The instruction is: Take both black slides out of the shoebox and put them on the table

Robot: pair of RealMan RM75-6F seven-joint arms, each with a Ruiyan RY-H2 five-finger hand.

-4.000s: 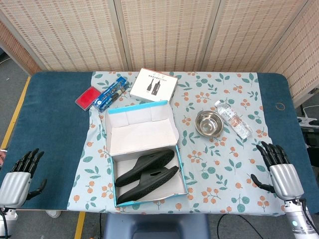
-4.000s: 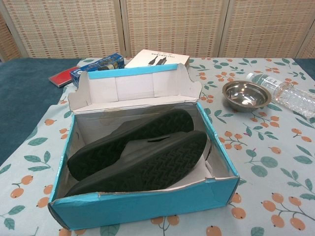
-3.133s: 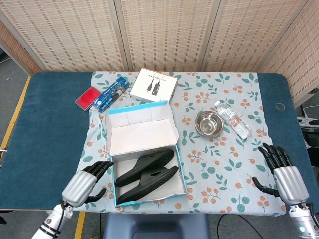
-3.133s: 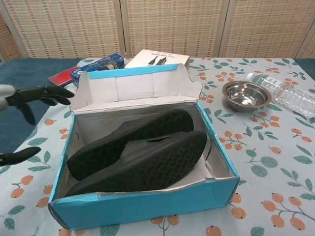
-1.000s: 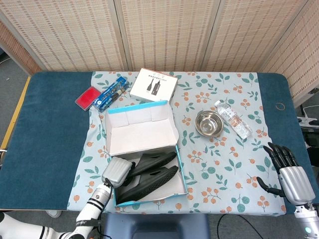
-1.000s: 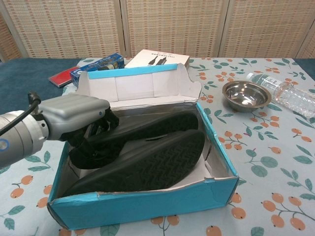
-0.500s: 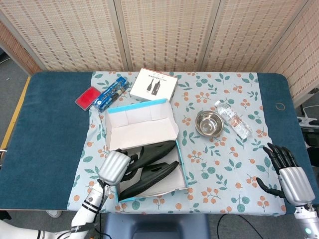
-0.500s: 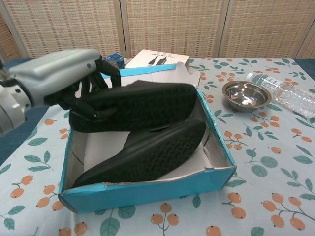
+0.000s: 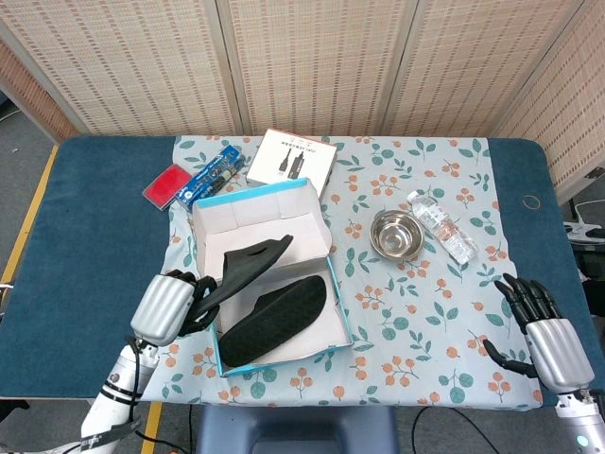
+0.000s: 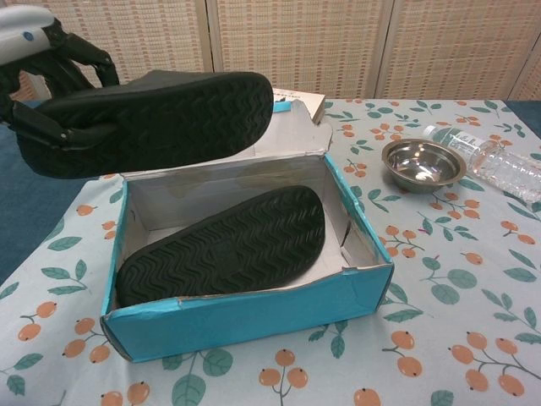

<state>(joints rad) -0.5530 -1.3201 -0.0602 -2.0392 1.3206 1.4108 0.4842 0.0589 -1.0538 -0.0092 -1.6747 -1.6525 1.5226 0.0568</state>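
Note:
My left hand grips the heel end of one black slide, lifted above the open blue shoebox with its sole toward the chest camera. The second black slide lies sole-up on the box floor. My right hand rests open near the table's front right corner, holding nothing; the chest view does not show it.
A steel bowl and a lying water bottle sit right of the shoebox. Behind the box are a white product box, a blue packet and a red case. A floral cloth covers the table's middle.
My left hand has raised the gripped slide up out of the shoebox and leftward. The other slide has settled flat on the box floor. The right hand stayed put.

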